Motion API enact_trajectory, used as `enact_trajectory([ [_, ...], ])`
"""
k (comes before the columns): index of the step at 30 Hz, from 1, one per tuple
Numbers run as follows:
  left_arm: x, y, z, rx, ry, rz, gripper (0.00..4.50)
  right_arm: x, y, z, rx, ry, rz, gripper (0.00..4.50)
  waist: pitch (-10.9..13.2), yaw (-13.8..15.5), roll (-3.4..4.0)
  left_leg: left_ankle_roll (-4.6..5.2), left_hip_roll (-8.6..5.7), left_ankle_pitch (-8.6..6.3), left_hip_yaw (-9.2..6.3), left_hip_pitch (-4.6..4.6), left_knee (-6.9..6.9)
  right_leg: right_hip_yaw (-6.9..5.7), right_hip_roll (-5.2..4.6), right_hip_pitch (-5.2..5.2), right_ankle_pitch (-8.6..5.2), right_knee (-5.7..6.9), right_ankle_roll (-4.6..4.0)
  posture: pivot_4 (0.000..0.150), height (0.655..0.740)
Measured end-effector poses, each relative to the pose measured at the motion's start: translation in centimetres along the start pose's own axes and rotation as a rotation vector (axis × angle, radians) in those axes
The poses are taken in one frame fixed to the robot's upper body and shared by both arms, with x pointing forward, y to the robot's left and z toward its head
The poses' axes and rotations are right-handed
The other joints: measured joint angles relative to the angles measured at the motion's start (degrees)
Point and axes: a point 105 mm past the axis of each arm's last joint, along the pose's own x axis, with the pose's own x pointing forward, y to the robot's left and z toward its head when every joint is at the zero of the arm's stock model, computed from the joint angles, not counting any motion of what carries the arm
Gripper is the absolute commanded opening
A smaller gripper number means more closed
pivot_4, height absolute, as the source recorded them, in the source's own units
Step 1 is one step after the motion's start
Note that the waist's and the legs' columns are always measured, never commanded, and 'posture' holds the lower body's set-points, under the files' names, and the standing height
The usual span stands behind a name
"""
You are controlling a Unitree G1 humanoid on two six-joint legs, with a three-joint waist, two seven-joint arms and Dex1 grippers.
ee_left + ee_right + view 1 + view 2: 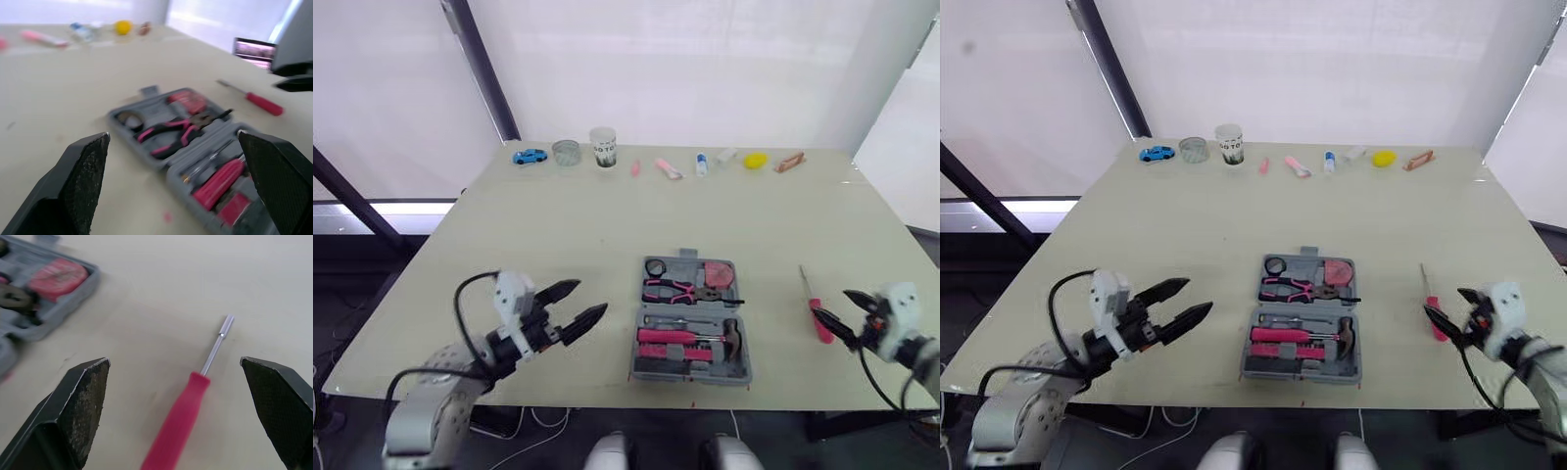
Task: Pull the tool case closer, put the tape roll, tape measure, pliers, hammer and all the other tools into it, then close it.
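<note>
Two grippers, both spread open and holding nothing, so I'll take the scene from my left. The left gripper (590,298) hovers well above the table (607,215), just beside the left wall of the tool case (690,374) and not touching it. The case lies open near the front edge, close enough that I judge the pull done. In its far half sit the tape roll (656,266), the pliers (671,289) and the tape measure (717,274). The near half holds pink-handled tools (675,338) with the hammer (734,339) at the right end.

To the right of the case, apart from it, a red-handled screwdriver (178,423) lies flat on the table with its shaft pointing away from me. The right gripper (837,311) sits low just beside the handle, and in the right wrist view its fingers stand either side of it.

Picking up that screwdriver is the step, as I read it. I'd lower until the fingertips nearly brush the table, centre on the red handle rather than the thin shaft, and close slowly, since a round handle may roll out. I'd keep the left gripper near the case wall to steady it when the tool goes in
</note>
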Motion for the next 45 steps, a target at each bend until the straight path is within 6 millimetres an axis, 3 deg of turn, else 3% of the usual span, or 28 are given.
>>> enact_trajectory([
  [3, 0.8, -1.3, 1.5, 0.001, -0.042, -0.155, 4.45, 1.3, -0.4, 0.6, 0.031, 0.033, -0.067, 4.5, 0.0, -0.04, 0.0, 0.0, 0.0, 0.0, -0.08, -0.12, -0.03, -0.1, 0.02, -0.05, 0.0, -0.02, 0.02, 0.15, 0.74],
  [8, 1.2, -2.4, 3.2, 0.017, -0.054, -0.313, 4.45, 2.3, -0.4, -1.0, 0.078, 0.134, -0.158, 4.5, 0.01, 0.25, 0.01, 0.0, -0.02, 0.0, -0.11, -0.28, -0.05, -0.15, 0.02, -0.14, 0.12, -0.09, 0.25, 0.15, 0.74],
  [16, 0.2, -3.2, 3.0, 0.026, -0.016, -0.401, 4.45, 3.1, 0.1, -3.1, 0.124, 0.223, -0.275, 4.5, 0.01, -0.69, 0.02, 0.01, -0.02, 0.0, -0.11, -0.27, -0.05, -0.13, 0.02, -0.13, 0.11, -0.12, 0.26, 0.15, 0.74],
  [19, 0.1, -3.1, 3.0, 0.023, -0.019, -0.398, 4.5, 3.3, 0.2, -3.2, 0.13, 0.224, -0.294, 3.75, 0.02, -1.07, 0.02, 0.01, -0.03, 0.0, -0.12, -0.26, -0.05, -0.13, 0.02, -0.13, 0.11, -0.11, 0.26, 0.15, 0.74],
  [21, 0.0, -3.2, 2.7, 0.015, -0.015, -0.394, 4.5, 3.4, 0.2, -3.4, 0.137, 0.228, -0.301, 2.85, 0.02, -1.14, 0.02, 0.01, -0.02, 0.0, -0.12, -0.26, -0.05, -0.13, 0.02, -0.13, 0.11, -0.11, 0.26, 0.15, 0.74],
  [22, -0.1, -3.2, 2.6, 0.008, -0.012, -0.391, 4.5, 3.4, 0.3, -3.5, 0.143, 0.229, -0.304, 2.65, 0.02, -1.16, 0.02, 0.01, -0.02, 0.0, -0.12, -0.26, -0.05, -0.13, 0.02, -0.14, 0.11, -0.11, 0.26, 0.15, 0.74],
  [23, -0.1, -3.2, 2.5, 0.006, -0.011, -0.39, 4.5, 3.5, 0.3, -3.6, 0.148, 0.231, -0.307, 1.92, 0.02, -1.17, 0.02, 0.01, -0.02, 0.0, -0.13, -0.26, -0.05, -0.13, 0.02, -0.14, 0.11, -0.1, 0.26, 0.15, 0.74],
  [27, -0.4, -3.2, 2.4, 0.014, -0.013, -0.38, 4.5, 3.3, 0.5, -3.8, 0.174, 0.231, -0.323, 0.55, 0.02, -1.16, 0.02, 0.01, -0.01, 0.0, -0.12, -0.26, -0.05, -0.13, 0.01, -0.13, 0.11, -0.11, 0.26, 0.15, 0.74],
  [33, -0.5, -3.2, 2.2, 0.017, -0.017, -0.374, 4.5, 2.3, 2.1, -4.2, 0.221, 0.204, -0.334, 0.55, 0.02, -1.11, 0.02, 0.01, 0.01, 0.0, -0.13, -0.27, -0.09, -0.15, 0.01, -0.14, 0.1, -0.11, 0.27, 0.15, 0.74],
  [40, -1.3, -3.0, 1.7, 0.005, -0.016, -0.343, 4.5, 0.9, 5.4, -3.6, 0.258, 0.193, -0.316, 0.55, 0.03, -1.24, 0.05, 0.0, 0.1, -0.01, -0.14, -0.26, -0.1, -0.11, 0.02, -0.21, 0.08, -0.1, 0.23, 0.15, 0.74],
  [45, -1.7, -3.2, 1.1, -0.015, -0.007, -0.338, 4.5, 0.9, 7.8, -3.9, 0.285, 0.214, -0.303, 0.55, 0.03, -1.21, 0.05, 0.0, 0.23, -0.01, -0.13, -0.26, -0.1, -0.1, 0.01, -0.25, -0.02, -0.1, 0.04, 0.15, 0.74],
])
